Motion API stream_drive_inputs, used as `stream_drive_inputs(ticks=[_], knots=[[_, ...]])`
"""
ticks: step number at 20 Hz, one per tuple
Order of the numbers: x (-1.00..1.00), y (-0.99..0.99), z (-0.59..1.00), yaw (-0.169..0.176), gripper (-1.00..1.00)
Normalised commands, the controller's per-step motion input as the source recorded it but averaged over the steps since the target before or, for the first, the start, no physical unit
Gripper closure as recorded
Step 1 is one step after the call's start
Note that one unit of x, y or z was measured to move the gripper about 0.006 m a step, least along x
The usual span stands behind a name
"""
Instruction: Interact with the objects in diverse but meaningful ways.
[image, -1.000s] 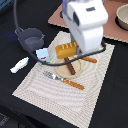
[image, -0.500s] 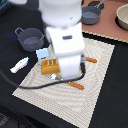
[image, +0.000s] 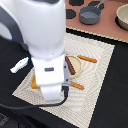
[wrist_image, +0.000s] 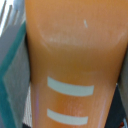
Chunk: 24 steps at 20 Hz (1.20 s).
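No writing could be read anywhere, the arm (image: 47, 50) hid the jaws, and the orange loaf (wrist_image: 75, 55) with two pale stripes filled the wrist view, held in the jaws above the mat (image: 100, 75).

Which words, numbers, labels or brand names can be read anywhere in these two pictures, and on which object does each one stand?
None: no word, number or brand name can be read in either view.
Bread loaf: two pale bars only, no letters, in the wrist view.
Robot arm: plain white housing; its small dark patch is too blurred to read.
White fish-shaped piece: no writing visible.
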Motion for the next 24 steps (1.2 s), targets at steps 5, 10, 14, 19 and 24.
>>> stream_drive_inputs(ticks=[5, 10, 14, 19, 24], knots=[[0.00, -0.21, 0.00, 0.000, -1.00], [-0.01, -0.16, 0.10, 0.001, -1.00], [0.00, -0.05, 0.56, 0.000, -1.00], [-0.08, 0.24, 0.84, 0.000, -1.00], [-0.36, 0.59, 0.73, 0.000, -1.00]])
